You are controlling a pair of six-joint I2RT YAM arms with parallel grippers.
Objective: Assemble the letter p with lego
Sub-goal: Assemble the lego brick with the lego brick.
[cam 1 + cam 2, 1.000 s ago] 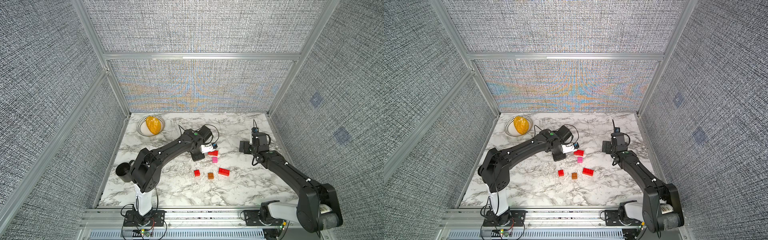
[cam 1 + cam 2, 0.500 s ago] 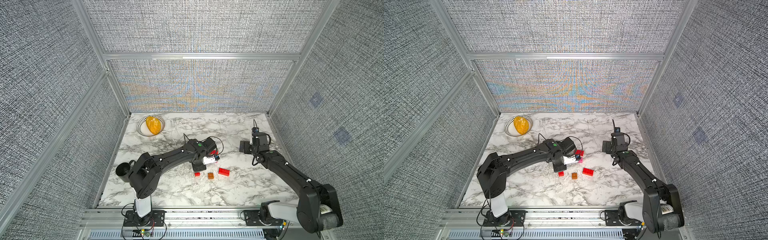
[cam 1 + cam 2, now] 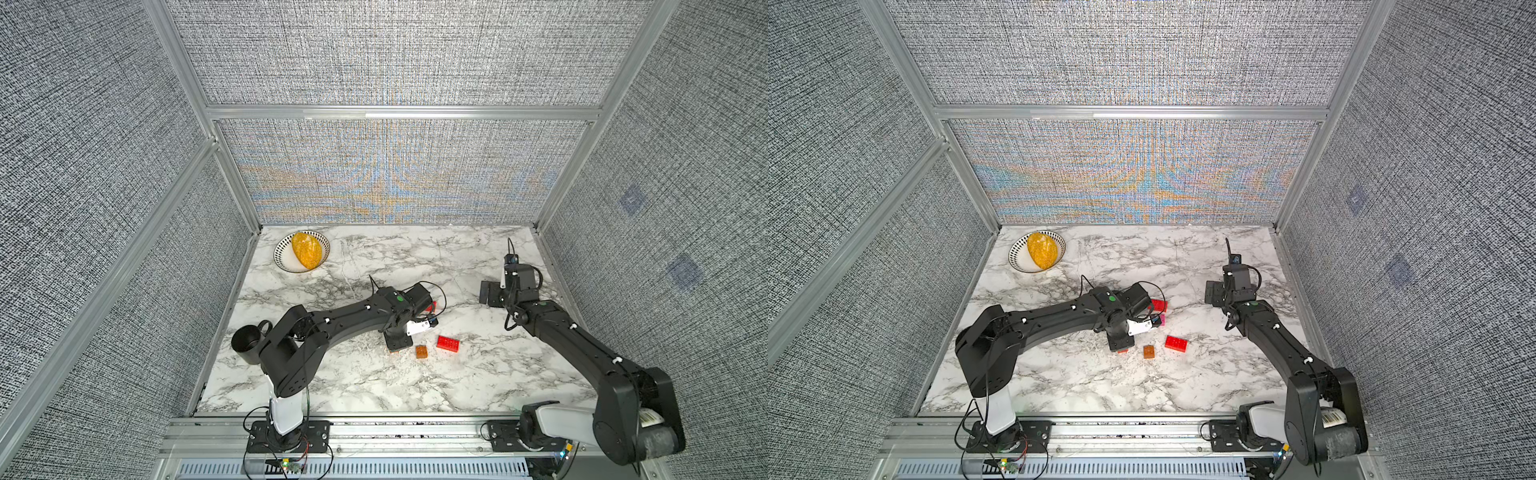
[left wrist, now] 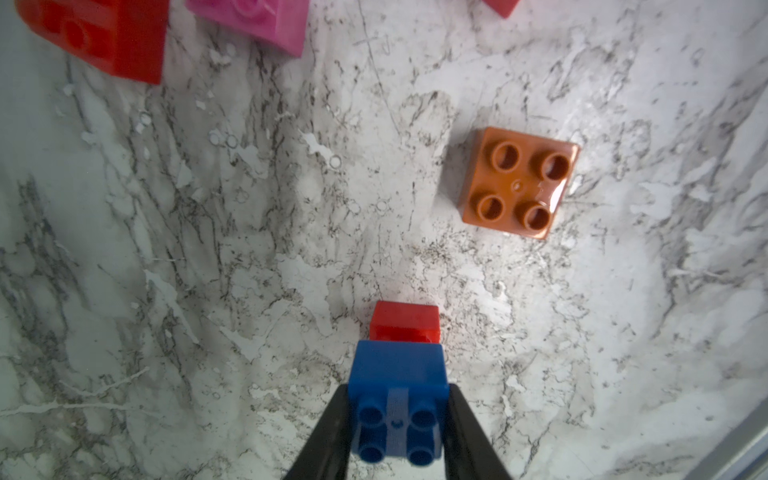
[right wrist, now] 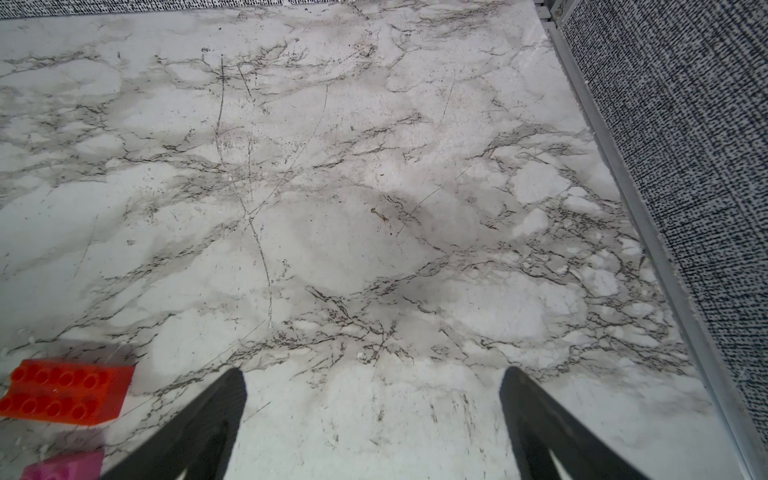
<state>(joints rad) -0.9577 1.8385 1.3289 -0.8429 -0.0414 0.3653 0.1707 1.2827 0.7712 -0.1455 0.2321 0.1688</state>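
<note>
White marble-patterned tabletop (image 3: pixel 415 257), grey woven walls (image 3: pixel 395 54), aluminium frame (image 3: pixel 399 113), even light.
</note>
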